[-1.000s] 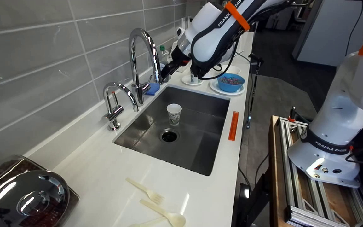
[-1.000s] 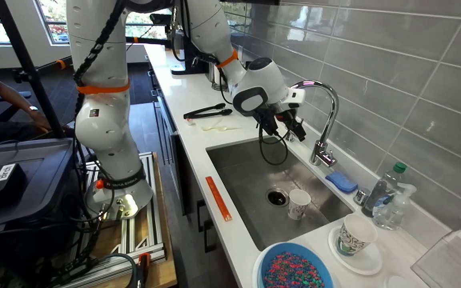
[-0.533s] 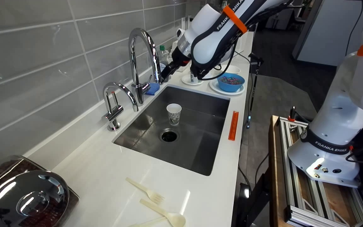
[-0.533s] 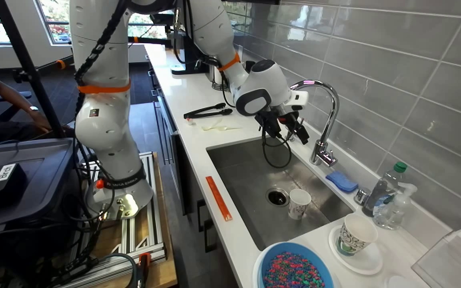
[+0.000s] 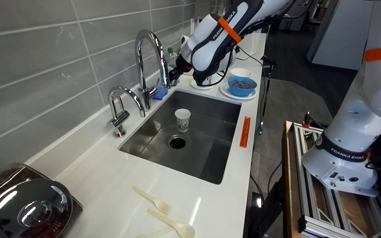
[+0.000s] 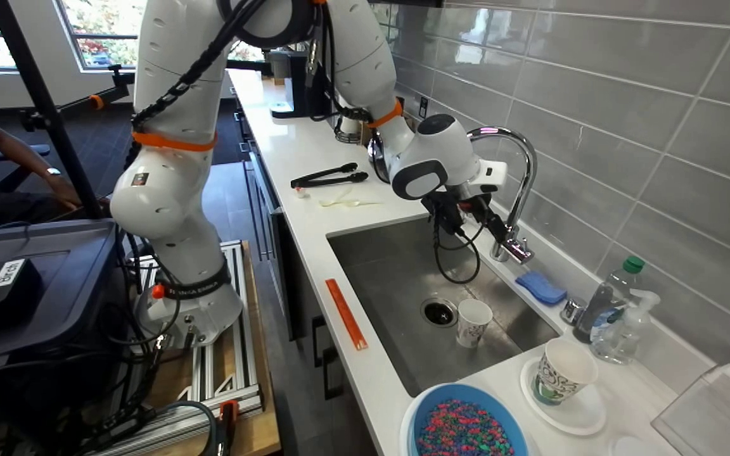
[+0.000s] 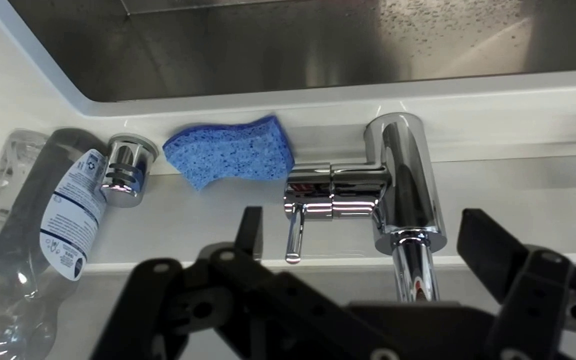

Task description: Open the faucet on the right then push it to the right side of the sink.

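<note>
In the wrist view, the gripper (image 7: 368, 242) is released, its jaws spread wide. The small side lever (image 7: 294, 235) and chrome body of the tall faucet (image 7: 404, 180) appear between the fingertips (image 7: 251, 231); contact with either cannot be told. The faucet stands upright on the white counter (image 5: 111, 198), between the sink (image 5: 207, 152) and the tiled wall (image 5: 38, 66); its spout (image 5: 147, 33) arches high in both exterior views. A blue sponge (image 7: 233, 152) lies just beside the lever's housing (image 7: 313, 192), followed by a chrome cap (image 7: 130, 170) and two bottles (image 7: 70, 215). The short tap (image 5: 120, 119) rises near the faucet along the same edge. In the sink, a patterned cup (image 5: 182, 123) stands upright beside the round drain (image 5: 177, 142). Along the opposite edge lies an orange strip (image 5: 245, 132). Farther off, a blue bowl (image 5: 241, 92) of coloured bits (image 5: 241, 84) rests on a plate (image 5: 224, 90), and black tongs (image 6: 330, 180) lie on the counter.
</note>
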`<state>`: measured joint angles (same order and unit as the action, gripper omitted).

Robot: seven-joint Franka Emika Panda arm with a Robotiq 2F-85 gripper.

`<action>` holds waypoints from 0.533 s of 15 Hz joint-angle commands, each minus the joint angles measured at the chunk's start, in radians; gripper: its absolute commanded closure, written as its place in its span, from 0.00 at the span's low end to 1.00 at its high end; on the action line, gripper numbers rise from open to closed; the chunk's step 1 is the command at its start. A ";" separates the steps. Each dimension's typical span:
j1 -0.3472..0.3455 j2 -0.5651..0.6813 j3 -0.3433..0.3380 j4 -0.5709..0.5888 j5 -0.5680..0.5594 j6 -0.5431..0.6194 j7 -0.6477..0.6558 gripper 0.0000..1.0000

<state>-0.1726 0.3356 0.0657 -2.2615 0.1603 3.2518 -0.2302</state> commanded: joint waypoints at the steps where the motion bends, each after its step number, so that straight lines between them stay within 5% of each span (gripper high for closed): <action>1: -0.060 0.085 0.039 0.056 -0.015 0.076 -0.021 0.00; 8: -0.123 0.186 0.082 0.126 -0.046 0.187 -0.017 0.00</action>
<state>-0.2598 0.4619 0.1176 -2.1787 0.1400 3.3859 -0.2428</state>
